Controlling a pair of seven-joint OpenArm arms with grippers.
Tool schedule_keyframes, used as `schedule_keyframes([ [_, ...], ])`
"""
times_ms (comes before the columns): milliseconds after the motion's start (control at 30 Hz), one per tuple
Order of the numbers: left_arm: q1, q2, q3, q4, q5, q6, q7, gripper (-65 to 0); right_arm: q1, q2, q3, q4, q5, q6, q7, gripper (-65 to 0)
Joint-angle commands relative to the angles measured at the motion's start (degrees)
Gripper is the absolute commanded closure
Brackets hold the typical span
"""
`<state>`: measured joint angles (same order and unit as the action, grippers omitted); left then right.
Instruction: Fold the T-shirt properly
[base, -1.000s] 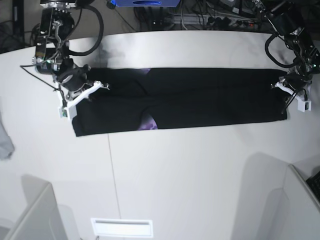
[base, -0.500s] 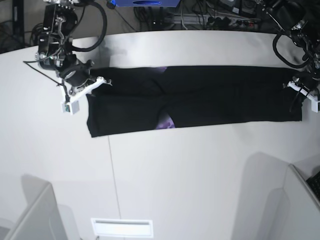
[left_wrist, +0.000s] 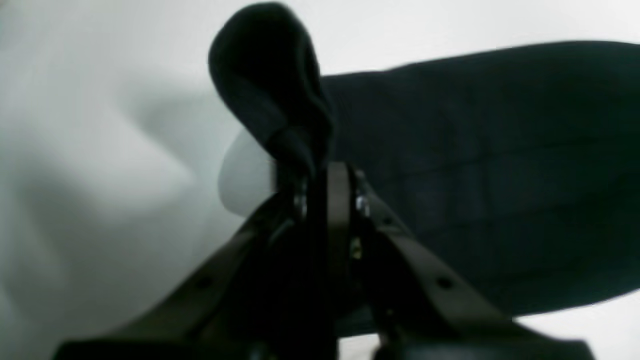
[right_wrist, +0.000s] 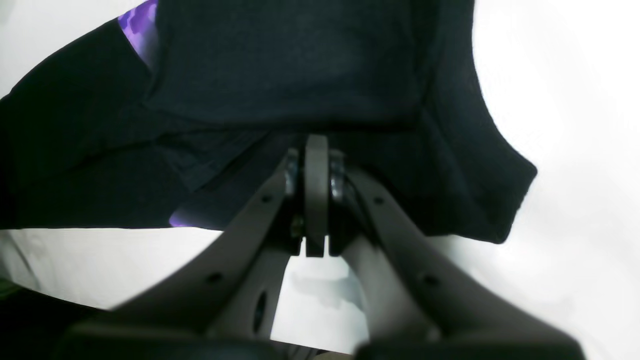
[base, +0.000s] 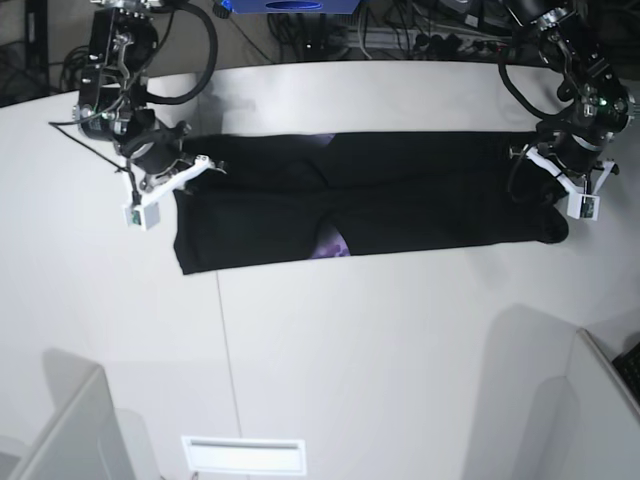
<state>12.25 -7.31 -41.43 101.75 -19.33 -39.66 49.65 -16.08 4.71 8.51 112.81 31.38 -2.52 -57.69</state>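
The black T-shirt (base: 400, 195) lies folded into a long band across the white table (base: 350, 350), with a bit of purple print (base: 333, 243) showing at its lower edge. My right gripper (base: 195, 165) is shut on the band's left end; the right wrist view shows the fingertips (right_wrist: 316, 150) pinched on black T-shirt cloth (right_wrist: 300, 65). My left gripper (base: 545, 175) is shut on the right end, which is bunched inward. In the left wrist view a fold of the T-shirt (left_wrist: 270, 85) stands up above the closed left gripper (left_wrist: 320, 175).
Grey partitions stand at the near left (base: 60, 430) and near right (base: 590, 400) corners. A white slotted plate (base: 243, 455) lies at the front edge. Cables and a blue box (base: 290, 5) sit behind the table's far edge.
The whole band first slid to the right with both arms. Since then my left gripper has come back inward, curling the shirt's right end over; the right gripper has stayed put.
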Motion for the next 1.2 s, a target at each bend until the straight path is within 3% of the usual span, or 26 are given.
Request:
schedule_keyframes([
  [0, 0.0, -0.1, 1.0, 2.1, -0.8, 0.9, -1.3, 0.0, 0.5, 0.3, 0.2, 1.0, 0.6, 0.3, 0.9, 0.0],
  [167, 1.2, 1.3, 9.5, 4.2, -1.5, 6.3, -1.3, 0.0, 0.5, 0.3, 0.2, 0.9, 0.6, 0.3, 0.9, 0.0],
  [367, 0.9, 4.4, 15.7, 4.3, -0.8, 6.8, -1.3, 0.0, 0.4, 0.3, 0.2, 0.8, 0.6, 0.3, 0.9, 0.0],
  [567, 0.9, 4.4, 24.3, 4.3, -1.4, 14.4, -1.3, 0.0, 0.4, 0.3, 0.2, 0.8, 0.6, 0.3, 0.9, 0.0],
  [800, 0.0, 5.9, 30.4, 4.1, -0.9, 15.2, -1.3, 0.0, 0.4, 0.3, 0.2, 0.8, 0.6, 0.3, 0.9, 0.0],
  [1167, -2.1, 8.8, 30.8, 1.3, -0.8, 15.2, -1.3, 0.0, 0.6, 0.3, 0.2, 0.8, 0.6, 0.3, 0.9, 0.0],
])
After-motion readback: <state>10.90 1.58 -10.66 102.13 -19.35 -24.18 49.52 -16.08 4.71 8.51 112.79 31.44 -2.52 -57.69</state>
